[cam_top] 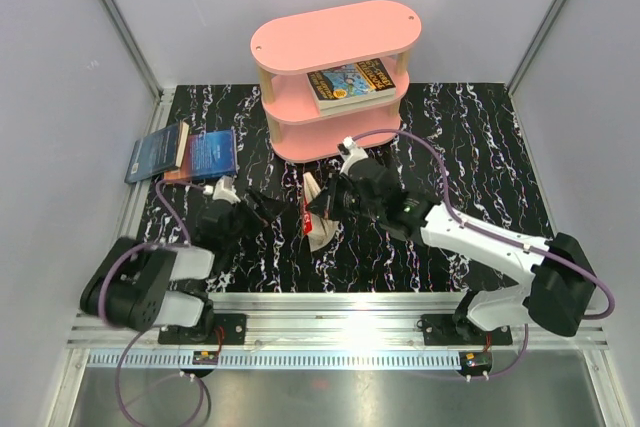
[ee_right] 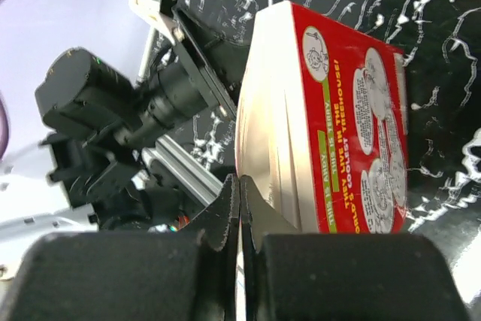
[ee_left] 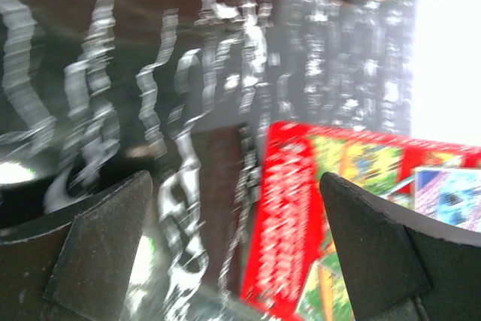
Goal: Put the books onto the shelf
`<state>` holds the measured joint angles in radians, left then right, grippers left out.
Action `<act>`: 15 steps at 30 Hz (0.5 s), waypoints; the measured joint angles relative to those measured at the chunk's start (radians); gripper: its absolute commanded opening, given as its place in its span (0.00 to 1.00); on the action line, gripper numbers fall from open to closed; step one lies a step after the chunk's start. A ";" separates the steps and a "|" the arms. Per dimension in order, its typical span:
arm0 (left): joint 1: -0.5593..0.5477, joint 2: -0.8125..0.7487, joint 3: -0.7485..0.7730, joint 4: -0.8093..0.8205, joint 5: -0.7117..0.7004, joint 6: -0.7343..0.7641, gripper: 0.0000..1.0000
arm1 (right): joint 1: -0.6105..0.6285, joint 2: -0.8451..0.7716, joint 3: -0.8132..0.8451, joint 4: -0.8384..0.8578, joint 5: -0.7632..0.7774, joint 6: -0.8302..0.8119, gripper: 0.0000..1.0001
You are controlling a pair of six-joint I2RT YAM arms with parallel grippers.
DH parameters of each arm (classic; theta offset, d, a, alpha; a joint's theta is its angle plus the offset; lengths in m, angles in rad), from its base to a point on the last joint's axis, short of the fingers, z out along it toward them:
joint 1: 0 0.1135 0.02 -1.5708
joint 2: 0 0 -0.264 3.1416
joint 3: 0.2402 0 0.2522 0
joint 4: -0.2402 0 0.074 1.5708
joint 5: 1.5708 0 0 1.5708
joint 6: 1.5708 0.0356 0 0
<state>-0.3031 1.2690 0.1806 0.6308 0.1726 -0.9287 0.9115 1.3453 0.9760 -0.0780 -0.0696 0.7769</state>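
- Black desk (cam_top: 470, 147) veined with white, boxed in by pale walls (cam_top: 60, 67) on three sides.
- Red book (cam_top: 316, 211) standing on edge at mid-desk, between the two hands, printed red cover toward the left hand, pale page block toward the right arm's side.
- Right hand (cam_top: 328, 205) right at that book, fingers pressed flat together with no gap showing in the right wrist view; page edge just beside the fingertips, slightly to their right; cannot tell whether a thin cover is pinched.
- Left hand (cam_top: 266, 209) a little to the book's other side, fingers spread wide apart, holding nothing; in the blurred left wrist view, red cover low between the fingers, nearer the right-hand one.
- Pink shelf (cam_top: 335, 32) beyond both hands at the far edge of the desk, three oval boards on pale posts, closer to the right hand than to the left.
- Yellow-and-teal book (cam_top: 352, 85) lying flat on the middle board, toward its right end.
- Blue books (cam_top: 185, 152) lying flat and overlapping, ahead of the left hand and off to its left, at the desk's left edge, an orange edge peeking from beneath; well apart from the shelf.
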 measured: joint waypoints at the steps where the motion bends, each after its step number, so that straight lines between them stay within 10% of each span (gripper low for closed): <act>1: 0.004 0.060 0.000 0.090 0.032 -0.019 0.99 | 0.000 0.004 0.010 -0.018 -0.001 -0.013 0.00; 7: 0.052 0.454 0.050 0.563 0.220 -0.186 0.98 | 0.000 0.009 0.138 -0.170 0.000 -0.109 0.00; 15: 0.071 0.526 0.115 0.630 0.315 -0.215 0.99 | -0.005 -0.060 0.212 -0.350 -0.010 -0.204 0.00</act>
<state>-0.2321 1.7947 0.2958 1.2606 0.4873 -1.1439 0.9066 1.2850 1.1885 -0.4278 -0.0795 0.5732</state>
